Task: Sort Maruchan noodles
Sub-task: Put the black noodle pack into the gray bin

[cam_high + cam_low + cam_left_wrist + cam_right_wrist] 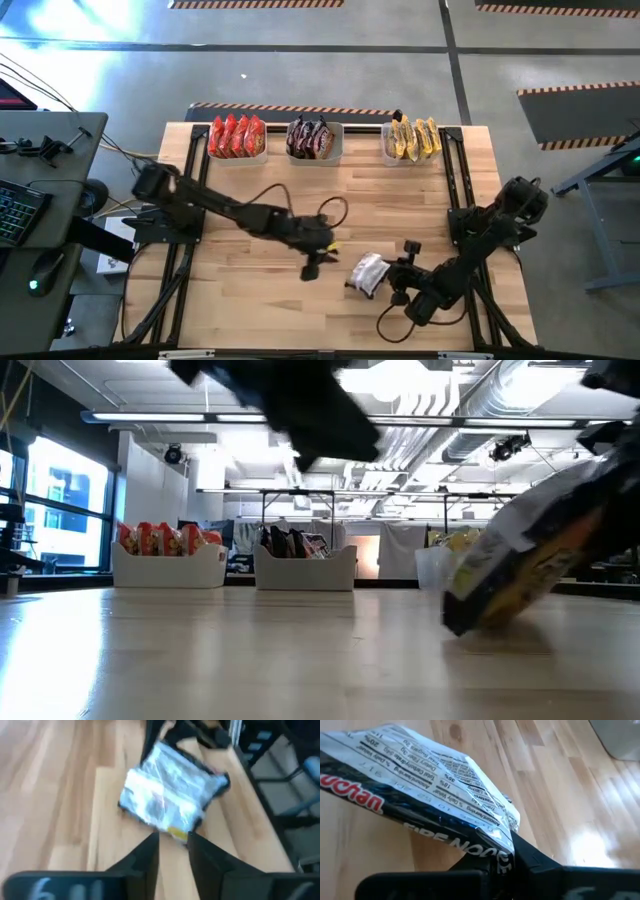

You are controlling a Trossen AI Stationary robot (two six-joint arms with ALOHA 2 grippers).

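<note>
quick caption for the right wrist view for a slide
Right gripper pinching a silver-and-dark Maruchan noodle packet by its edge above the wooden table.

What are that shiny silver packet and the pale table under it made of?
The crinkled silver-and-dark noodle packet held by the right gripper looks like thin metallised plastic film: it glints and creases. The pale tabletop looks like smooth-finished wooden planks, with visible grain and seams.

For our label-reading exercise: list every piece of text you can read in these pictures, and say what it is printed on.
"FIRE NOOD", cut off: silver packet held in the right pincer.
"uchan", cut off: same packet's red logo.
"Amount/serving % Daily Value": same packet's nutrition panel; its finer print is too small.
Binned packets: text too small to read.
</note>
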